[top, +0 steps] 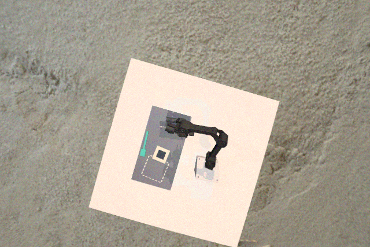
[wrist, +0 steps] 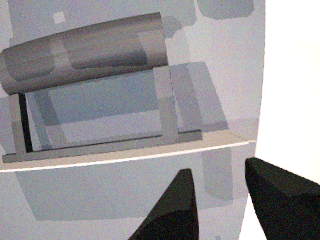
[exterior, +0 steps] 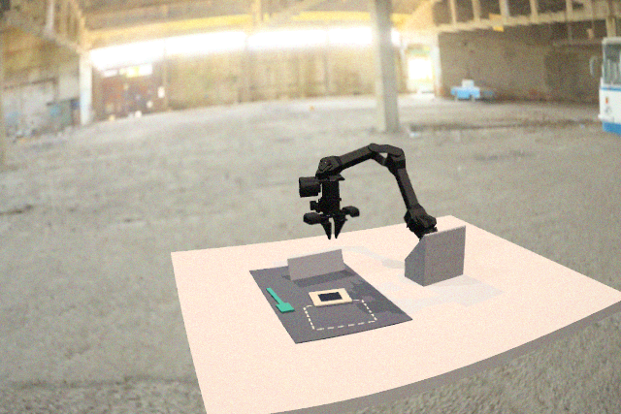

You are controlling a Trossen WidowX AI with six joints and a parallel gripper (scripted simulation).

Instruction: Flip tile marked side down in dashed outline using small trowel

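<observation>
Fingers: narrow gap, 0 objects held. Exterior view: 1 trowel lies left of 1 tile, lower centre.

Pale pink table, straight-edged. Dark gray mat flat on it, long sides parallel to left edge in top view. Gray block stands apart from mat, between it and right edge.

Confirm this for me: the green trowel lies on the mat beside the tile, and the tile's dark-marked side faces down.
The dark-marked side of the tile faces up, as the top view shows; the rest stands.
</observation>
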